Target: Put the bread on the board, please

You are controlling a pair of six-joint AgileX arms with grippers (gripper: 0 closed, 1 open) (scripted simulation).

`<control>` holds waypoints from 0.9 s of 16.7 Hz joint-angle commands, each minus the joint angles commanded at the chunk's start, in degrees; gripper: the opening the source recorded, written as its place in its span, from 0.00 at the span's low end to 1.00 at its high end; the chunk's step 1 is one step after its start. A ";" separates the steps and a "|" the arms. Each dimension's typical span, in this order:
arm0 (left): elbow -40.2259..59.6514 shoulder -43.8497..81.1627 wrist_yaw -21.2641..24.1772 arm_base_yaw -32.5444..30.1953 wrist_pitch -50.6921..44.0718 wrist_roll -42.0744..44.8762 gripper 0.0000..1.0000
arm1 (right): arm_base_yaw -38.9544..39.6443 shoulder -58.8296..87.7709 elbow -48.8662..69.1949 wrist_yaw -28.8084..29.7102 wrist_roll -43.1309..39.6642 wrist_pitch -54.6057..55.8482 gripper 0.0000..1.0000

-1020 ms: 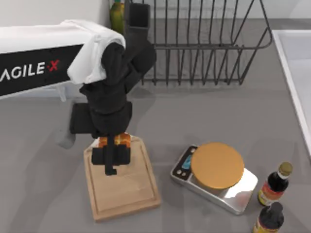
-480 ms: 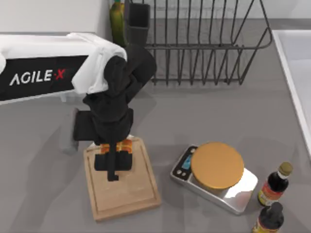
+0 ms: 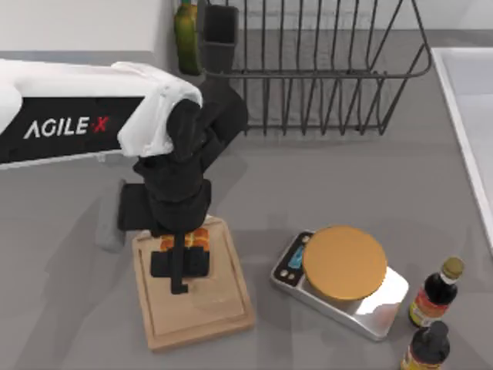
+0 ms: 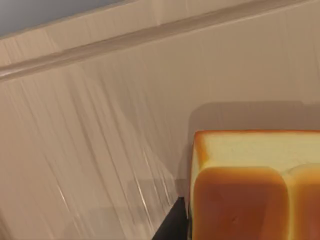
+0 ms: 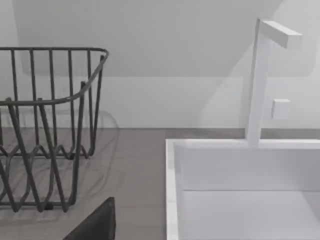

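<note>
The left gripper (image 3: pixel 181 258) stands low over the far half of the board (image 3: pixel 208 308), its fingers clamped on the bread (image 3: pixel 199 238). In the left wrist view, the bread (image 4: pixel 250 190) sits right at the wooden surface (image 4: pixel 100 125). A scale (image 3: pixel 343 281) lies to the board's right, a wire rack (image 3: pixel 323 69) beyond

White left arm (image 3: pixel 85 116) lettered AGILEX (red X); black wrist and hand (image 3: pixel 179 266).

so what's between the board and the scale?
Nothing: in the top view, bare grey table separates the board from the scale.
</note>
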 joint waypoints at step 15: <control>0.00 0.00 0.00 0.00 0.00 0.00 1.00 | 0.00 0.00 0.00 0.00 0.00 0.00 1.00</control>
